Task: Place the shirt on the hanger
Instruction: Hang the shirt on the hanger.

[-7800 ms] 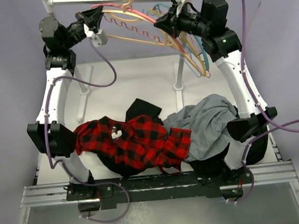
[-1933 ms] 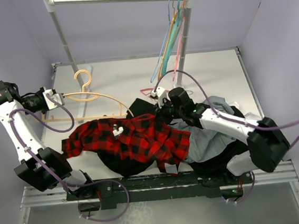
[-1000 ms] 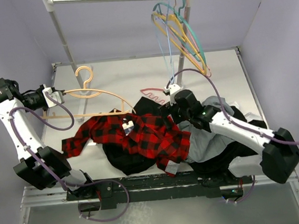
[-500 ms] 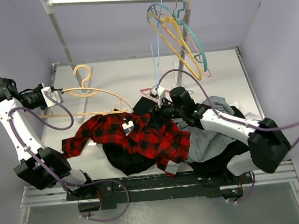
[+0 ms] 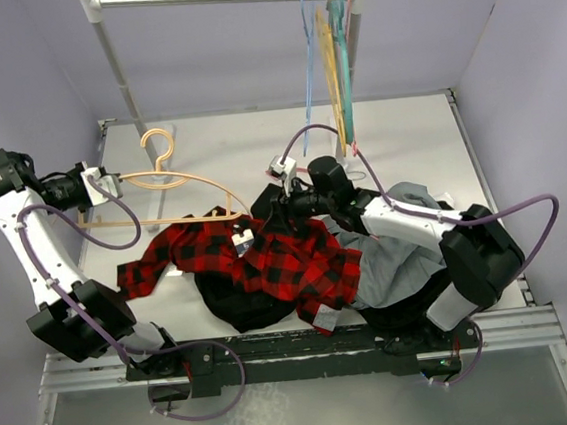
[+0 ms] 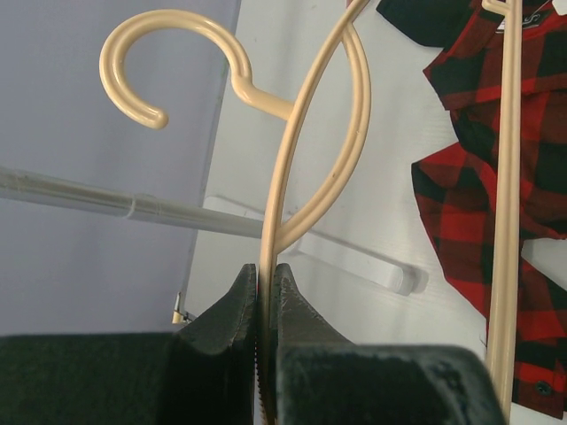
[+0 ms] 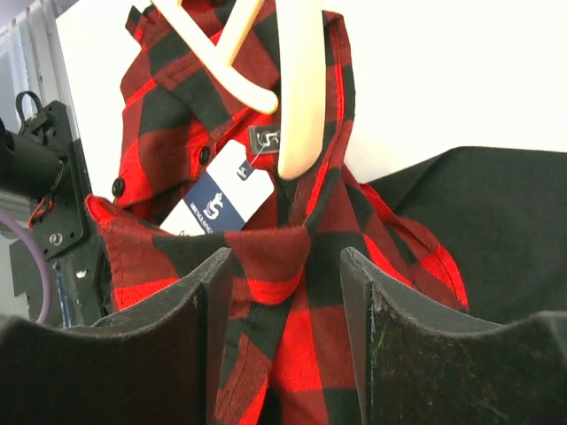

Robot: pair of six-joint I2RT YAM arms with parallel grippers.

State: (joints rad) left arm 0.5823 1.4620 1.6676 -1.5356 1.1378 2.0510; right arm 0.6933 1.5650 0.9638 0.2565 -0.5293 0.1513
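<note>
Shirt [image 5: 258,260] lies crumpled mid-way across the table [image 5: 407,140], one end of the hanger [image 5: 186,187] lying over its collar [image 7: 266,239]. Left pincer [image 6: 263,274] clenched on the hanger's frame — steadying it. Right pincer [image 7: 283,261] jaws apart, astride the collar fold — likely to draw it over.

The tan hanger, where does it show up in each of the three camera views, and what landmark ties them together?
Top external: hanger left of centre, hook toward the back, its right end at the shirt.
Left wrist: centre frame, pinched in the left gripper, hook upper left.
Right wrist: only its pale end, top centre, at the shirt's collar.
Shared landmark: the red plaid shirt.
</note>
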